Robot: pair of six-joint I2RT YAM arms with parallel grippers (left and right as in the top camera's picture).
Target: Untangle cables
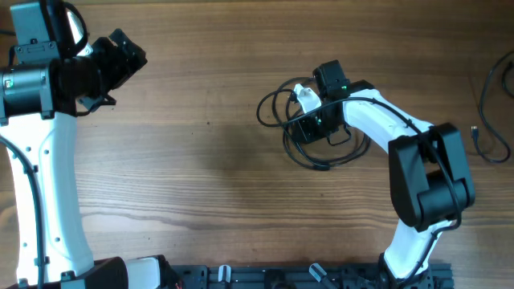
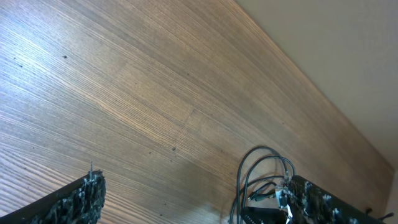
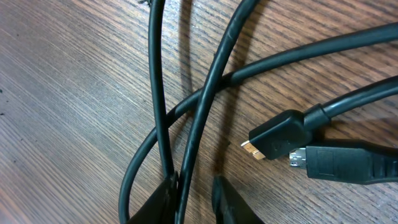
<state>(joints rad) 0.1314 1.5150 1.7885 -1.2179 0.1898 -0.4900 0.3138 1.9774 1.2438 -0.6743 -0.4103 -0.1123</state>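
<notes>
Right of centre on the grained wooden table (image 1: 201, 160), the cables (image 3: 157, 93) are lying in loose crossed loops of smooth, round, black cord, with two moulded plugs (image 3: 277, 137) just beside the right gripper (image 3: 194, 196). Its fingertips are still apart around one strand (image 3: 208, 93), which is running lengthwise straight away from them. The left gripper (image 1: 127, 50) is hanging wide open, well apart, so the right arm is nearer.

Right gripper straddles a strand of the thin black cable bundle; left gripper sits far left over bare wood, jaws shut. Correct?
Not quite: the left gripper is open, not shut. The left wrist view shows its jaws wide apart over the wooden table. The rest holds: the right gripper straddles a strand of the thin black cables.
</notes>
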